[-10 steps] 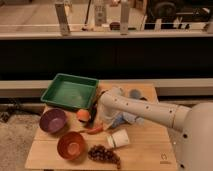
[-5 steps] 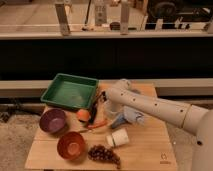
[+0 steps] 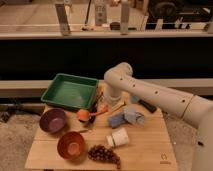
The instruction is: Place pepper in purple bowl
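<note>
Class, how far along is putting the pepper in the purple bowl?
Done: nothing yet; the purple bowl looks empty. In hand: the gripper is up off the table near the pepper, by the tray; a grip can't be confirmed. Left: carry it to the bowl and release.

A single camera sits facing the near edge of the wooden table (image 3: 145, 150), looking forward and moderately down. It stands at middling range: the whole tabletop fits in the lower half, with a dark wall (image 3: 50, 60) across the far side. The arm (image 3: 150, 92) enters from the right edge, and its gripper (image 3: 96, 107) lies near the frame's middle, just beside the green tray (image 3: 70, 91)
</note>
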Motion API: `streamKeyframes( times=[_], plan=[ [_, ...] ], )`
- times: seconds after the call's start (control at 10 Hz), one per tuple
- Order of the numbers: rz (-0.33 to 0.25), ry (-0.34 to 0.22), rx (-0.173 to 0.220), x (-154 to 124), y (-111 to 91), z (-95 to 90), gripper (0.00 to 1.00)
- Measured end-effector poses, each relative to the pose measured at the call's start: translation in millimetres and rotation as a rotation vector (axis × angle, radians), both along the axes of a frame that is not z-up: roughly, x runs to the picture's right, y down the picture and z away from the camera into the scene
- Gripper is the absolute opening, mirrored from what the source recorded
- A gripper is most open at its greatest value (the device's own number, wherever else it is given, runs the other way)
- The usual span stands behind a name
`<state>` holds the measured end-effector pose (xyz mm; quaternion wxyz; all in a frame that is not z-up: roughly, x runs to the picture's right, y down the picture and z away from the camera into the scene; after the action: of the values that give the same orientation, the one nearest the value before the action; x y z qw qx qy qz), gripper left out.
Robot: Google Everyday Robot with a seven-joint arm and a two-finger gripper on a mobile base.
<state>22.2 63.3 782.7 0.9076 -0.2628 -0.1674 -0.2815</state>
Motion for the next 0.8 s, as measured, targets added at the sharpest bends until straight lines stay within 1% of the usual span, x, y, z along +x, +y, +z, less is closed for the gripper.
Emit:
streamKeyframes(
  times=[0.1, 0.3, 0.4, 0.5, 0.6, 0.7, 0.8],
  plan=[
    [-0.013, -0.017, 0.017, -4.2, -16.9, -4.8, 0.16],
    [-0.015, -0.058, 0.031, -13.4, -31.7, -7.7, 0.16],
    [-0.001, -0.115, 0.038, -26.5, -38.0, -11.1, 0.16],
    [0.019, -0.175, 0.062, -35.5, -43.0, -15.8, 0.16],
    [0.015, -0.223, 0.103, -47.7, -47.5, -20.5, 0.16],
    [0.008, -0.272, 0.164, -60.0, -55.2, -26.9, 0.16],
    [0.001, -0.332, 0.238, -71.8, -61.1, -32.9, 0.20]
  ],
)
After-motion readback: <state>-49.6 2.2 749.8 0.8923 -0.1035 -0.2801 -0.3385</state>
